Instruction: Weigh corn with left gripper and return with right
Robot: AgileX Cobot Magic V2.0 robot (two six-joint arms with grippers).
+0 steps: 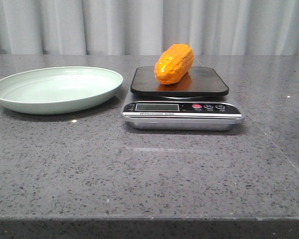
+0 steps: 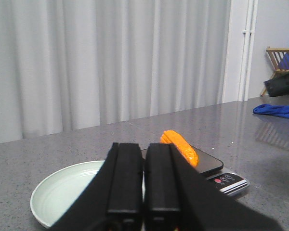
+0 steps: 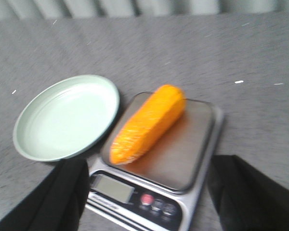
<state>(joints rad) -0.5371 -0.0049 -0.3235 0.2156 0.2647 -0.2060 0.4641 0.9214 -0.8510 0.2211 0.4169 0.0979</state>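
Observation:
The orange-yellow corn (image 1: pixel 174 63) lies on the black platform of the kitchen scale (image 1: pixel 182 112); it also shows in the left wrist view (image 2: pixel 181 145) and the right wrist view (image 3: pixel 147 123). The pale green plate (image 1: pixel 56 89) is empty, left of the scale. My left gripper (image 2: pixel 144 168) is shut and empty, held back from the plate (image 2: pixel 62 192) and scale (image 2: pixel 229 182). My right gripper (image 3: pixel 147 190) is open wide and empty, its fingers (image 3: pixel 67 192) on either side of the scale's display (image 3: pixel 111 189), above it. Neither gripper shows in the front view.
The grey speckled table (image 1: pixel 149 169) ends at a front edge near the camera. White curtains (image 1: pixel 149 25) hang behind the table. A blue cloth (image 2: pixel 279 110) and a wooden rack (image 2: pixel 282 60) sit far off in the left wrist view.

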